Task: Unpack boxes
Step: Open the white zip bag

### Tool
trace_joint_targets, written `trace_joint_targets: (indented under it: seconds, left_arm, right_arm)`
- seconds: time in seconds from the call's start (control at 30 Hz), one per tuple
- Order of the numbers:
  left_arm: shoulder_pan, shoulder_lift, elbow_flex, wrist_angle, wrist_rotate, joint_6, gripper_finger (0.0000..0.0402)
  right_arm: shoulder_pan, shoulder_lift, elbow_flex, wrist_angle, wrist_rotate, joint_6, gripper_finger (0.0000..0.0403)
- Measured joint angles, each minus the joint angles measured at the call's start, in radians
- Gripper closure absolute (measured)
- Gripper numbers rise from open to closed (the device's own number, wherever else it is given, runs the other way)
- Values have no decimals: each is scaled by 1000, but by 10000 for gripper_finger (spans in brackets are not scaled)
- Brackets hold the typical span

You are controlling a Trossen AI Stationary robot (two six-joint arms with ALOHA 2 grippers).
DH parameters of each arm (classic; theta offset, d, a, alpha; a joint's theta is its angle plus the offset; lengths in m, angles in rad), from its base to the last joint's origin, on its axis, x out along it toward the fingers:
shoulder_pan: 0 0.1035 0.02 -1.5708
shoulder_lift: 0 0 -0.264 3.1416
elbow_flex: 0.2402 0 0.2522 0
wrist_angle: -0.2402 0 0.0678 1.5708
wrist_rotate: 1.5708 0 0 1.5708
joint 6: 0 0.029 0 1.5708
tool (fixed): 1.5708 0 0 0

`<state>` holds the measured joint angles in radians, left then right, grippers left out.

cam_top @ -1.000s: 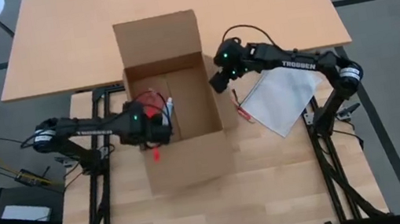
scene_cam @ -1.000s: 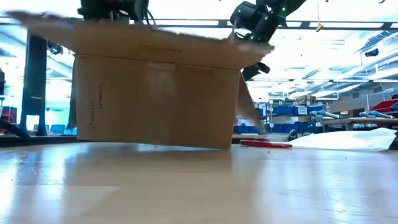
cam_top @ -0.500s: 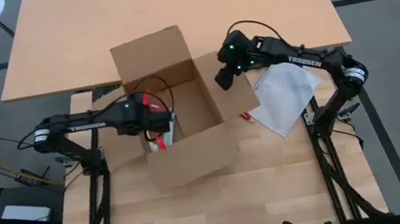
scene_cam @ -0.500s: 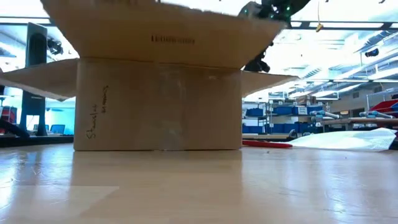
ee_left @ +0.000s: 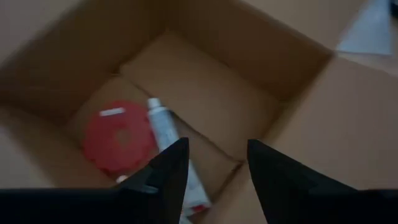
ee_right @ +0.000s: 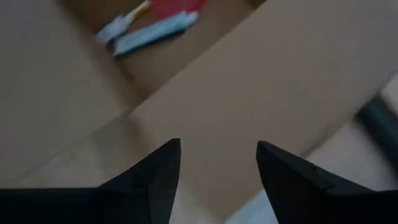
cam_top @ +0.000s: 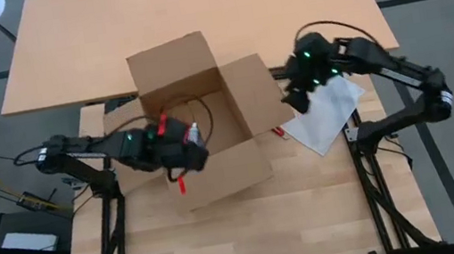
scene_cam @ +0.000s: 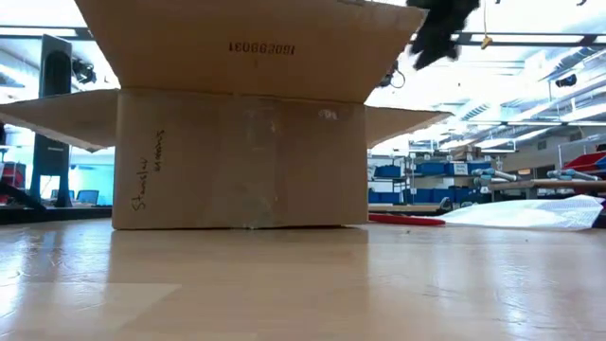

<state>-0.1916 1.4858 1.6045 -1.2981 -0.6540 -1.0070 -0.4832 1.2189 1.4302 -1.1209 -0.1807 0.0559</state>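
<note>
The brown cardboard box [cam_top: 209, 125] stands on its bottom on the table with all its flaps open; the low view shows its near wall [scene_cam: 241, 161]. Inside, on its floor, lie a red round item [ee_left: 118, 137] and a white tube [ee_left: 163, 124]. My left gripper [cam_top: 191, 157] hovers open above the box's near left corner, pointing slantwise down into it [ee_left: 217, 146]. My right gripper [cam_top: 295, 99] hangs open above the outer edge of the right flap [ee_right: 261, 81], clear of it.
A clear plastic bag [cam_top: 324, 112] lies on the table right of the box, under my right arm. A red-handled cutter [scene_cam: 405, 220] lies between the box and the bag. A second, bare tabletop [cam_top: 191, 6] adjoins the far side.
The box, tilted a second ago, has settled flat and turned a little; its right flap now lies spread outward. My left gripper has risen from the box's left side and moved right and nearer, over the box. My right gripper has drawn back up and toward the table's right edge.
</note>
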Motion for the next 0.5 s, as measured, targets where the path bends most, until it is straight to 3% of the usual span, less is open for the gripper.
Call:
trace_joint_targets:
  seconds: [0.2, 0.37, 0.5]
  left_arm:
    - [-64, 0, -40, 67, -27, -34, 228]
    - [-71, 0, -40, 69, -30, 7, 228]
    - [-72, -1, -40, 70, -30, 60, 227]
  right_arm:
    - [175, -136, -87, -208, 77, 343, 188]
    - [324, -206, -289, -162, 229, 570, 188]
    - [352, -207, -460, -26, 260, 683, 188]
